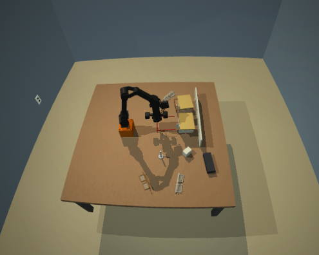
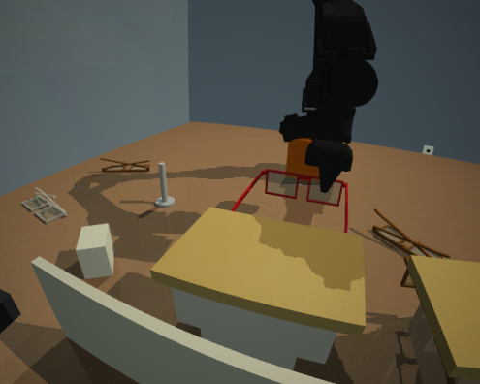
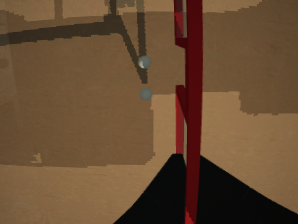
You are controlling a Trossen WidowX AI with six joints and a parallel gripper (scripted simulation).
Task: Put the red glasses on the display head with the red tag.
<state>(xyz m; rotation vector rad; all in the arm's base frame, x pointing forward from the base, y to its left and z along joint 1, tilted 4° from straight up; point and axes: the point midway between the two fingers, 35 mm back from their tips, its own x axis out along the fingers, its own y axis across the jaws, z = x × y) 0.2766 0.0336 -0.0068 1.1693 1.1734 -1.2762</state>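
Note:
My gripper [image 1: 157, 120] [image 2: 327, 183] is shut on the front frame of the red glasses [image 1: 166, 130] [image 2: 346, 213] [image 3: 193, 63]. It holds them level in the air, temples open and pointing toward the near display head [image 1: 186, 122] [image 2: 260, 262], a pale block with a flat yellow top. The glasses hang just in front of that head; the temple tips reach about its front edge. A second display head [image 1: 185, 101] [image 2: 456, 310] stands beside it. I cannot see a red tag, nose or ears on either head.
A white panel [image 1: 198, 116] [image 2: 129, 335] stands behind the heads. On the table [image 1: 95, 167] are brown glasses [image 1: 145, 183] [image 2: 124, 167], grey glasses [image 1: 178, 185] [image 2: 44, 206], more brown glasses [image 2: 405, 240], a white cube [image 1: 187, 151] [image 2: 95, 249], a grey peg [image 1: 161, 155] [image 2: 164, 186] and a black box [image 1: 209, 161].

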